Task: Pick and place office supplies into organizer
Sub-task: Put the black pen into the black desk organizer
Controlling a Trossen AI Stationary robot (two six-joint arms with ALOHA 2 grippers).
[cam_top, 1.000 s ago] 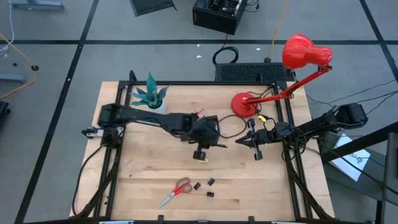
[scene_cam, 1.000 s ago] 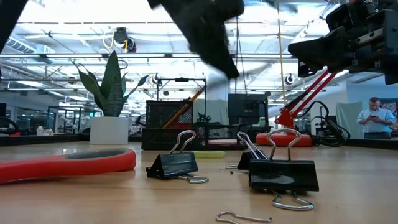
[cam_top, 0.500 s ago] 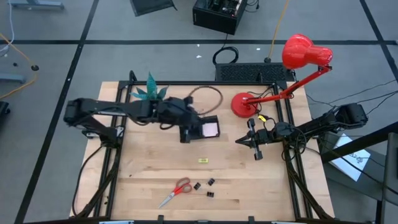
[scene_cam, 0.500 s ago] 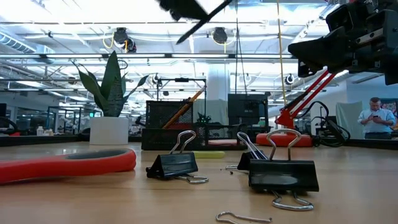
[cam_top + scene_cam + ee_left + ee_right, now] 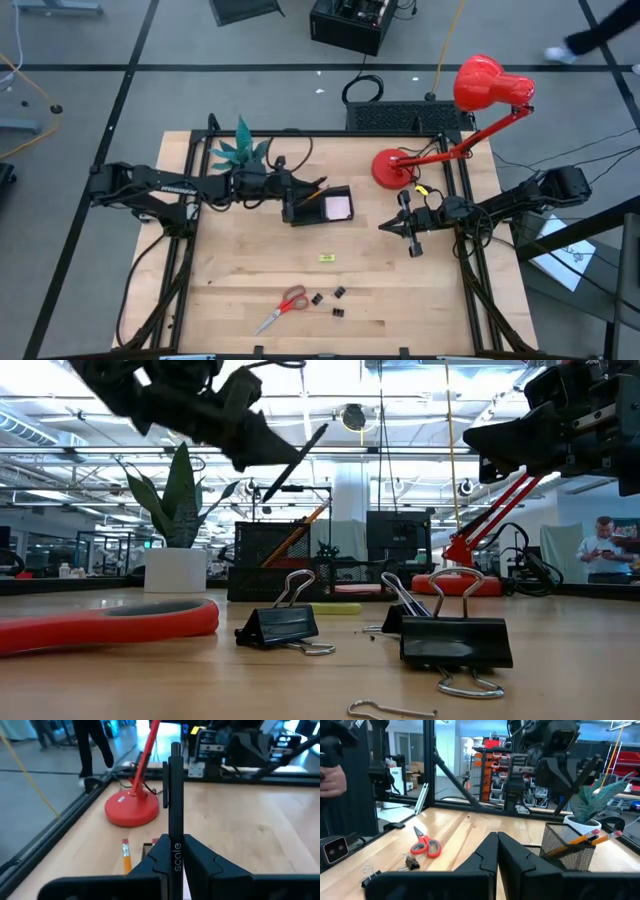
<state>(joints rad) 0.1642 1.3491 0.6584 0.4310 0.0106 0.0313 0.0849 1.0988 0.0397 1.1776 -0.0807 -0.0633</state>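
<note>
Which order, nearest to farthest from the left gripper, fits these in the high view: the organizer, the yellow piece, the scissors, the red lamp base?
Measured from the left gripper, which holds a black pen:
1. Organizer, right beside it.
2. Yellow piece, toward the table's front, and lamp base, toward the right arm: too close to call.
3. Scissors, near the front edge.

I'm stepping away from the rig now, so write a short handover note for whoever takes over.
Left gripper: shut on a black pen, held above the organizer.
Right gripper: shut, empty, waiting near the lamp base.
Done: orange pencils stand in the organizer; a pink sticky-note pad lies in it.
Left: drop in the pen, then the yellow piece, red-handled scissors and three binder clips, all on the table's near side.
</note>
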